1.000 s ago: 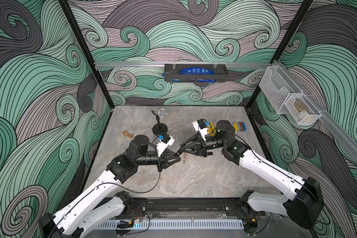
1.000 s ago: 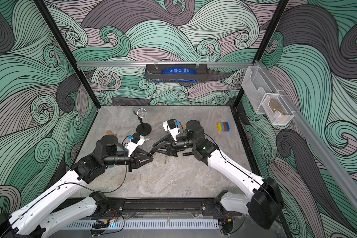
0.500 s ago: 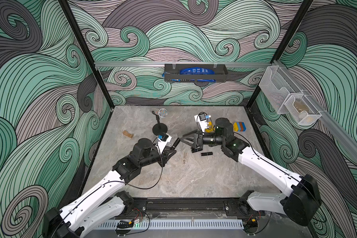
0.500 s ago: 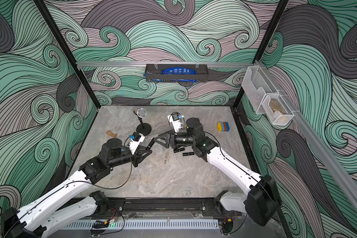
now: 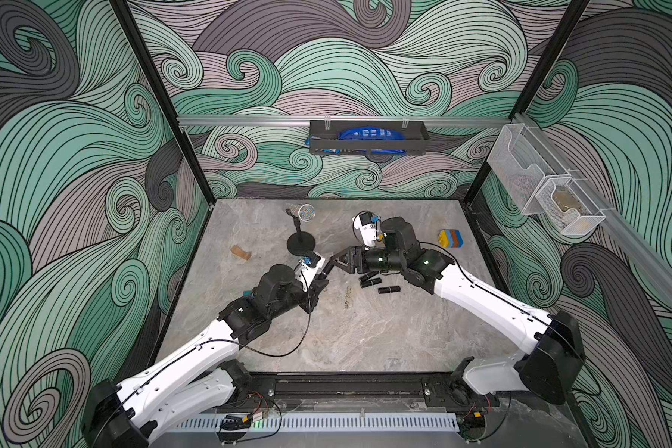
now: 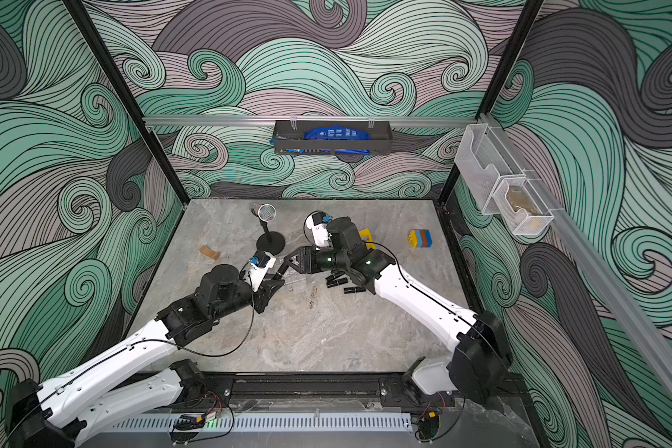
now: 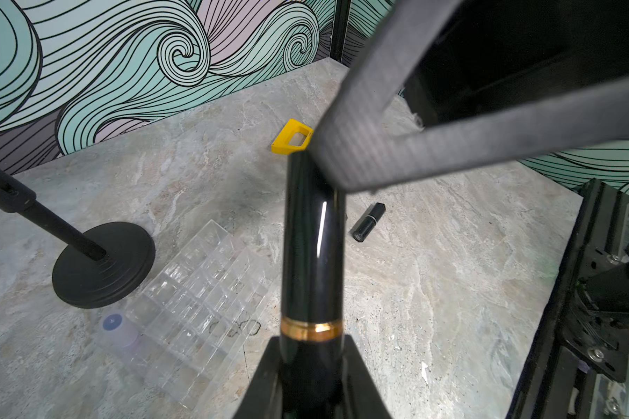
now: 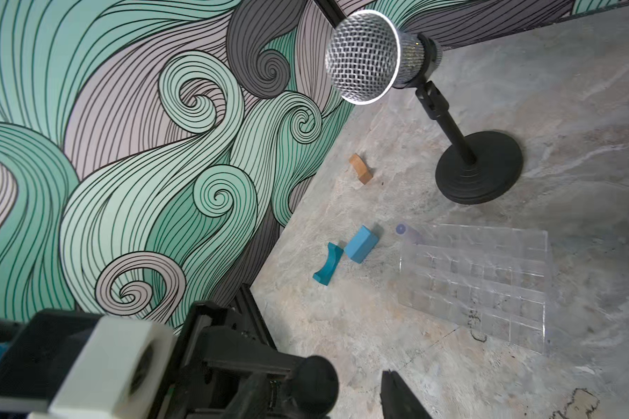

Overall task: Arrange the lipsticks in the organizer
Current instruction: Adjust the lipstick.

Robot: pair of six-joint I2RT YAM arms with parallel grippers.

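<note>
One black lipstick point(image 7: 311, 254) points straight out of the left pincer point(image 7: 309, 357).

Even bright light, soft shadows; glare streak on lipstick point(image 7: 313, 235).

Your marble tabletop point(image 5: 365, 333) bears a microphone stand point(image 5: 300, 243) at eleven o'clock, wooden block point(image 5: 240, 252) at ten, bricks point(image 5: 451, 238) at two, lipsticks point(image 5: 370, 282) mid-table.

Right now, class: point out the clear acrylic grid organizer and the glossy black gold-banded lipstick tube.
Organizer point(image 8: 487, 275): right wrist view, bare middle cells.
Black lipstick tube point(image 7: 311, 254): left wrist view, middle of barrel.
</note>
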